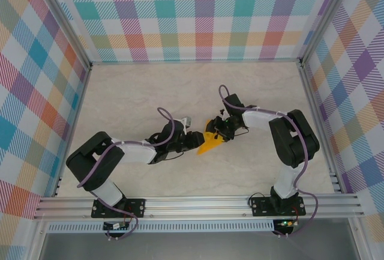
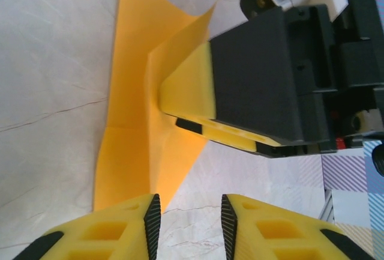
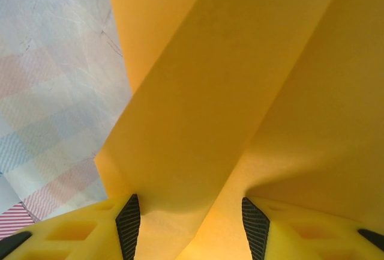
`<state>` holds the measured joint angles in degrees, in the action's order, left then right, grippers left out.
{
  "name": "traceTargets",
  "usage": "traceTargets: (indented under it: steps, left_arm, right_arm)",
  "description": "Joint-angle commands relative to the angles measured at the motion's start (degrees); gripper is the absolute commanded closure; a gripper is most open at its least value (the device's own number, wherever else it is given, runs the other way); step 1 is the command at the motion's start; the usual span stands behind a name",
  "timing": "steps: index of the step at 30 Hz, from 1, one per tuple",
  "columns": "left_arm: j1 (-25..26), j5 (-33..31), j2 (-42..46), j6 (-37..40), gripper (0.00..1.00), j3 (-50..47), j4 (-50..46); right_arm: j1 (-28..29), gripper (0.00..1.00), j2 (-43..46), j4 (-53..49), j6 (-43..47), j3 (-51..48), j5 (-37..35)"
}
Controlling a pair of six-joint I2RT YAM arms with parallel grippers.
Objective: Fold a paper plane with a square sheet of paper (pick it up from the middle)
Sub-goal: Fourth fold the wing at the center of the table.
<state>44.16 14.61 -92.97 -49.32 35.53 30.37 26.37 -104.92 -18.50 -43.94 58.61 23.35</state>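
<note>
Currently the left gripper [image 2: 191, 224] is standing open on nothing at the bottom of its wrist view, with bare table [image 2: 48, 62] showing between its pads. The creased orange sheet [image 2: 129, 128] is lying just ahead, up and left, its long axis running up the frame. The right gripper [image 3: 191, 212] is straddling a raised fold; whether it is pinching, I cannot tell. It is the nearer arm.

It was a lab robot cell: plaid-printed panels [image 1: 192, 14] walled the upper frame and both sides, aluminium rails [image 1: 198, 203] crossed the bottom, enclosing a marble-look tabletop [image 1: 132, 92].
</note>
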Motion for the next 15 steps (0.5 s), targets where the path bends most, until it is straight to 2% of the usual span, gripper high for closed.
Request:
traceTargets:
  steps: [1, 8, 15]
  left_arm:
    - [0.4, 3.8, -2.2, 2.3, 0.69, 3.0, 0.3]
    - [0.5, 5.0, -6.9, 3.6, 0.78, 7.9, -5.0]
    - [0.6, 0.8, -8.3, 5.0, 0.83, 9.7, -12.4]
  right_arm:
    - [-0.2, 0.47, -4.5, -7.0, -0.9, -0.8, -8.8]
    - [-0.2, 0.46, -5.4, -9.0, -1.8, 0.3, -10.0]
    - [-0.2, 0.47, -6.0, -9.5, -1.9, 0.5, -10.3]
